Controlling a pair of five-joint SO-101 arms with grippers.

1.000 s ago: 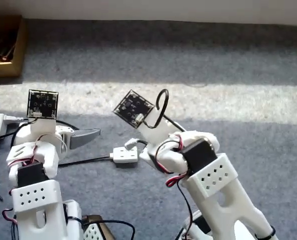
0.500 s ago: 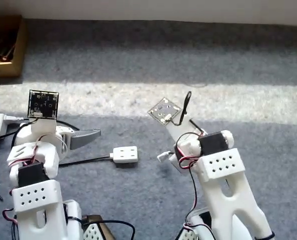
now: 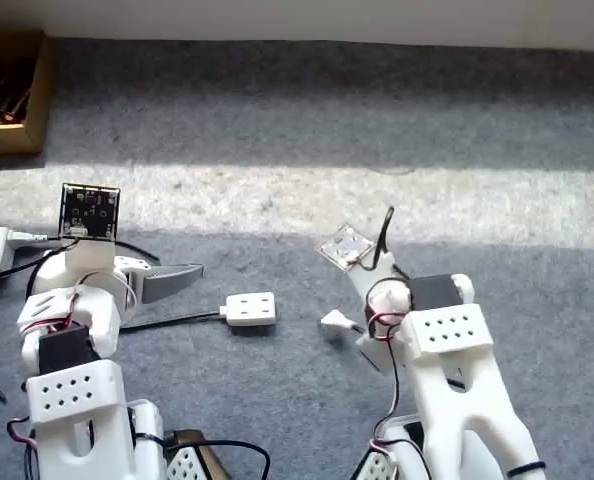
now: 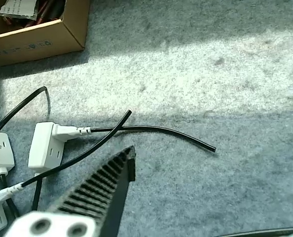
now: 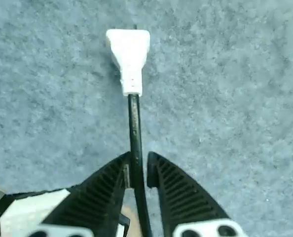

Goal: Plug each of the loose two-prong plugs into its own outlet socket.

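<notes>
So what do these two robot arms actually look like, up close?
The left arm and right arm are chunky white plastic shells dotted with small round holes, with black motor blocks at the joints and red and black wires looping between them. Each wrist carries a small square circuit board. The right gripper has two dark, ribbed, tapering fingers.

White plug [image 5: 128, 57], black cord [image 5: 133, 123] loose between right pincer's opening fingers; white socket [image 3: 251, 309] lying flat nearby.

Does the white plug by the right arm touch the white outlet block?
Apart. The high view shows bare carpet between plug and outlet block.
</notes>
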